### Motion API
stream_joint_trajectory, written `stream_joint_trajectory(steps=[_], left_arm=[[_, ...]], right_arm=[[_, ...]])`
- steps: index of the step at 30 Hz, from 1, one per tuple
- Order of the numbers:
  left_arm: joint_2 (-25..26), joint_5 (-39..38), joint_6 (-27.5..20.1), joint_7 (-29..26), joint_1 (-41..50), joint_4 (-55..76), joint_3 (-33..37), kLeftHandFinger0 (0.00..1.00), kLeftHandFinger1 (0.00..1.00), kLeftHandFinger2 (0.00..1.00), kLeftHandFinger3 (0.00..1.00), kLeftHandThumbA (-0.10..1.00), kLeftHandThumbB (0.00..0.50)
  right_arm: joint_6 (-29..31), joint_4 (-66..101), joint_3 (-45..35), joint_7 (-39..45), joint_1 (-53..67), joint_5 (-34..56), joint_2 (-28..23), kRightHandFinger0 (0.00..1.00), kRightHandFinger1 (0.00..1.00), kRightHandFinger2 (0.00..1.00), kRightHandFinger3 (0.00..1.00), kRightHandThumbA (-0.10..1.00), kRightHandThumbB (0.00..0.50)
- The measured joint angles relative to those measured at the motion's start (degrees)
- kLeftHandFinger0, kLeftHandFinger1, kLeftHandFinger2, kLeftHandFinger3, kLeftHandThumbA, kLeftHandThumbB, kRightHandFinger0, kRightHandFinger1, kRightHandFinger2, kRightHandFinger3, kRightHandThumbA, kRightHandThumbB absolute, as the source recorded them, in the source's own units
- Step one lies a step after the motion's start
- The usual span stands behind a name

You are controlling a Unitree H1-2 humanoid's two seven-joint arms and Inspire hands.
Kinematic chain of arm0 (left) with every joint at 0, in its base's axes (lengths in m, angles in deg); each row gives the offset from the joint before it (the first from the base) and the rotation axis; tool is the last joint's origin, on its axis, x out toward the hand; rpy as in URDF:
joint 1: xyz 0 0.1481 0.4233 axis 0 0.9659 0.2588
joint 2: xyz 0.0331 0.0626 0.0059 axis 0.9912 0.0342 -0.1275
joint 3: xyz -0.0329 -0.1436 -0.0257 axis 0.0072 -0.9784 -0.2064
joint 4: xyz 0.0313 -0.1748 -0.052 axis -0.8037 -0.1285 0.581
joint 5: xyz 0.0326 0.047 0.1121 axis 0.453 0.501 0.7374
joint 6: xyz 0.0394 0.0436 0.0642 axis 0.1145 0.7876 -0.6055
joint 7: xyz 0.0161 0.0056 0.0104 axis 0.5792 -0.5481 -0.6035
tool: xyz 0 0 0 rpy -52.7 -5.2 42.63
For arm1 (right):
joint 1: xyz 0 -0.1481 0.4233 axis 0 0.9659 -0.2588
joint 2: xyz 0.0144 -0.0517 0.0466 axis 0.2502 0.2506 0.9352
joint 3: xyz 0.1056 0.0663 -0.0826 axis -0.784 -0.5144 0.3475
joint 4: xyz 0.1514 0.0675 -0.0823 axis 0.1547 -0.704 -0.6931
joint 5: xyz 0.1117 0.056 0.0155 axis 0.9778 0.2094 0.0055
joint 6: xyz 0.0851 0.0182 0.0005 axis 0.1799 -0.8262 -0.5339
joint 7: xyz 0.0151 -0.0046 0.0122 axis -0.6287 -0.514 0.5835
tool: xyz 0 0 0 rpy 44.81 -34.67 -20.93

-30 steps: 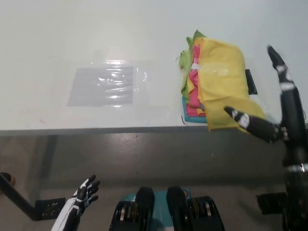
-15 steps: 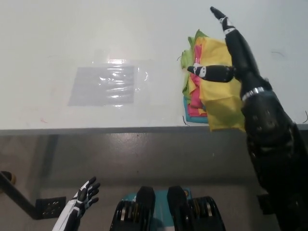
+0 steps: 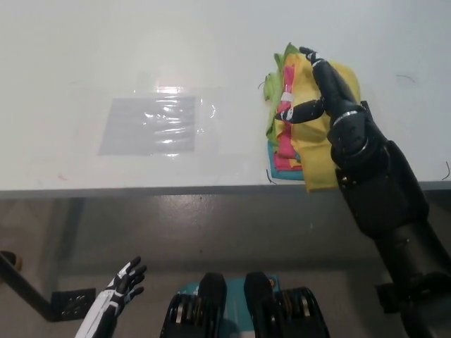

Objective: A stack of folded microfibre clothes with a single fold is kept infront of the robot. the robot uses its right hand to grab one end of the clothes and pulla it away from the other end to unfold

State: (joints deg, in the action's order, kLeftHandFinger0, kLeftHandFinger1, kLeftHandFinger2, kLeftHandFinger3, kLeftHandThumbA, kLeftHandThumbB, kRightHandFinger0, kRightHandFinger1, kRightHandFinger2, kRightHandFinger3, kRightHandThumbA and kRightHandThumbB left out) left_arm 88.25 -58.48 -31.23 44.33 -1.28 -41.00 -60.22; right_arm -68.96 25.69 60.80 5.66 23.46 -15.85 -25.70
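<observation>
Right hand (image 3: pixel 320 88) down on the cloth stack (image 3: pixel 303 116), left hand (image 3: pixel 125 279) idle below the table edge.

Black right arm (image 3: pixel 380 190) comes in from bottom right and reaches across the near table edge, palm down over the yellow top cloth (image 3: pixel 320 151). Fingers extended toward the stack's far end, thumb splayed left onto the pink layer (image 3: pixel 284 137); fingers apart, not visibly pinching any fabric. Stack sits on the white table (image 3: pixel 141 56) near its front edge, right of centre: yellow on top, pink and green (image 3: pixel 271 84) edges showing on its left side, teal at the bottom. Yellow corner hangs slightly past the edge. Clear plastic sheet (image 3: pixel 151 125) lies flat well to the stack's left. White left hand at lower left, fingers spread, holding nothing.
</observation>
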Motion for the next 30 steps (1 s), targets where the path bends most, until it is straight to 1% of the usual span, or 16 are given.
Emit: stream_joint_trajectory(steps=[2,10,15,18,19,20,21,22,23,24,25,26,27,28,29,30], left_arm=[[0.07,0.07,0.01,0.0,-0.17,0.07,0.0,1.0,1.0,1.0,1.0,0.97,0.218],[0.37,0.47,0.18,0.09,-0.91,1.09,0.19,1.0,1.0,1.0,1.0,0.96,0.209],[0.79,0.79,0.4,0.13,-1.85,1.09,0.5,1.0,1.0,1.0,1.0,0.94,0.233],[0.8,0.85,0.66,0.16,-2.28,1.09,0.77,1.0,1.0,1.0,1.0,0.94,0.262],[0.81,0.88,0.85,0.16,-2.54,1.09,0.93,1.0,1.0,1.0,1.0,0.93,0.27],[0.82,0.88,0.89,0.16,-2.58,1.09,0.96,1.0,1.0,1.0,1.0,0.92,0.271],[0.84,0.89,1.09,0.17,-2.83,1.09,1.12,1.0,1.0,1.0,1.0,0.92,0.271],[0.87,0.91,1.21,0.18,-2.97,1.09,1.2,1.0,1.0,1.0,1.0,0.92,0.273],[0.89,0.93,1.35,0.19,-3.1,1.1,1.27,1.0,1.0,1.0,1.0,0.92,0.273],[0.94,0.96,1.49,0.19,-3.21,1.12,1.32,1.0,1.0,1.0,1.0,0.92,0.273],[1.01,1.0,1.66,0.19,-3.28,1.14,1.36,1.0,1.0,1.0,1.0,0.92,0.261],[1.08,1.04,1.76,0.19,-3.32,1.15,1.4,1.0,1.0,1.0,1.0,0.92,0.261],[1.15,1.05,1.91,0.19,-3.34,1.15,1.42,1.0,1.0,1.0,1.0,0.92,0.251],[1.2,1.05,2.06,0.19,-3.34,1.14,1.43,1.0,1.0,1.0,1.0,0.92,0.252],[1.26,1.06,2.19,0.2,-3.34,1.14,1.43,1.0,1.0,1.0,1.0,0.92,0.259],[1.31,1.05,2.35,0.21,-3.35,1.14,1.44,1.0,1.0,1.0,1.0,0.92,0.258]], right_arm=[[0.02,-1.81,0.48,-0.57,-0.58,-0.3,-0.13,1.0,1.0,1.0,1.0,1.0,0.324],[2.38,-13.53,1.27,-4.47,-1.49,-0.34,-0.22,1.0,1.0,1.0,1.0,1.0,0.333],[4.77,-17.47,0.63,-6.07,-2.23,0.88,0.09,1.0,1.0,1.0,1.0,1.0,0.361],[5.86,-19.18,0.11,-6.68,-2.67,1.77,0.23,1.0,1.0,1.0,1.0,1.0,0.381],[6.43,-19.93,0.02,-6.8,-2.75,1.96,0.25,1.0,1.0,1.0,1.0,1.0,0.376],[6.56,-20.15,0.02,-6.82,-2.76,1.99,0.25,1.0,1.0,1.0,1.0,1.0,0.349],[7.22,-21.21,0.02,-7.19,-2.8,2.13,0.26,0.91,0.92,1.0,1.0,1.0,0.354],[7.76,-21.88,0.01,-7.66,-2.9,2.19,0.29,0.92,0.94,1.0,1.0,0.89,0.275],[8.32,-22.61,-0.06,-8.34,-3.03,2.23,0.33,0.78,0.74,0.77,0.9,0.6,0.206],[8.88,-23.37,-0.32,-9.23,-3.27,2.26,0.36,0.64,0.66,0.74,0.86,0.47,0.225],[9.34,-24.06,-0.57,-10.17,-3.51,2.29,0.36,0.05,0.11,0.28,0.32,-0.06,0.226],[9.95,-24.67,-0.89,-11.37,-3.72,2.31,0.37,0.01,0.12,0.35,0.35,-0.09,0.229],[10.84,-25.22,-1.31,-12.96,-3.8,2.32,0.37,0.0,0.18,0.52,0.45,-0.1,0.2],[11.88,-25.8,-1.62,-14.54,-3.79,2.33,0.36,0.0,0.24,0.62,0.55,-0.1,0.193],[12.93,-26.41,-1.89,-15.86,-3.78,2.39,0.36,0.0,0.36,0.71,0.7,-0.1,0.194],[14.23,-27.13,-2.16,-17.33,-3.77,2.52,0.36,0.0,0.4,0.72,0.75,-0.1,0.193]])
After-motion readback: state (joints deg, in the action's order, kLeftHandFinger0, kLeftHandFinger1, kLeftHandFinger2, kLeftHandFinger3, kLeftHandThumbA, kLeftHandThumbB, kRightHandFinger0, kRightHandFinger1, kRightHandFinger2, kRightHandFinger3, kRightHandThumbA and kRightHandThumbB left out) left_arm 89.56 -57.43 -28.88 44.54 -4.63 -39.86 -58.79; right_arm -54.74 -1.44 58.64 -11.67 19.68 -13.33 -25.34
